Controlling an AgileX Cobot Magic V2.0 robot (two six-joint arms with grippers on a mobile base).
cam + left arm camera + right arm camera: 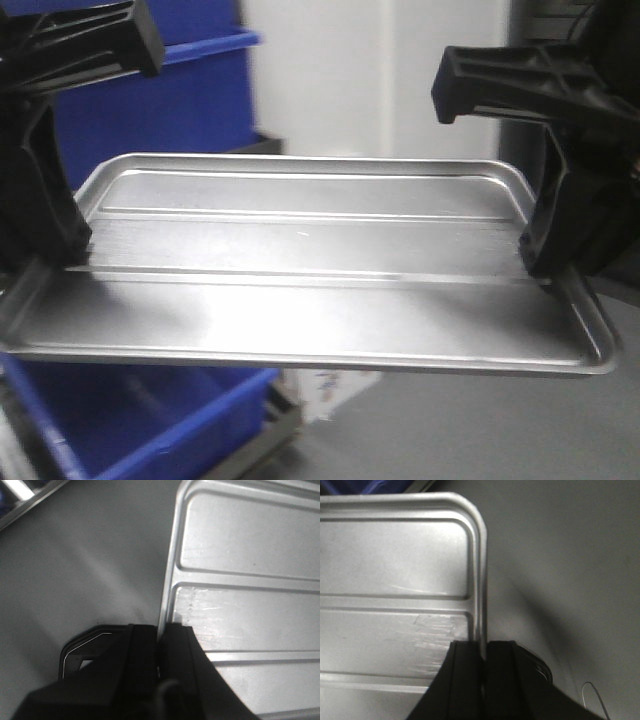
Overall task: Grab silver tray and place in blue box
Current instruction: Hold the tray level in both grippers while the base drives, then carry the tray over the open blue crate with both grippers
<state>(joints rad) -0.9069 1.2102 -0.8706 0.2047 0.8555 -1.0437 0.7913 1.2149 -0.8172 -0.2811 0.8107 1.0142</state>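
The silver tray (300, 300) hangs level in the air, held by its two short ends. My left gripper (55, 250) is shut on the tray's left rim, and in the left wrist view its jaws (163, 630) pinch the raised edge of the tray (250, 580). My right gripper (545, 255) is shut on the right rim; the right wrist view shows it (483, 645) clamped on the tray (395, 580) just below a rounded corner. The blue box (150, 420) lies beneath the tray's left half, mostly hidden by it.
A second blue crate (190, 100) stands behind at the upper left. A white wall (380, 80) rises behind the tray. Grey floor (480, 420) shows at lower right. A metal frame edge (270, 440) runs along the blue box's near side.
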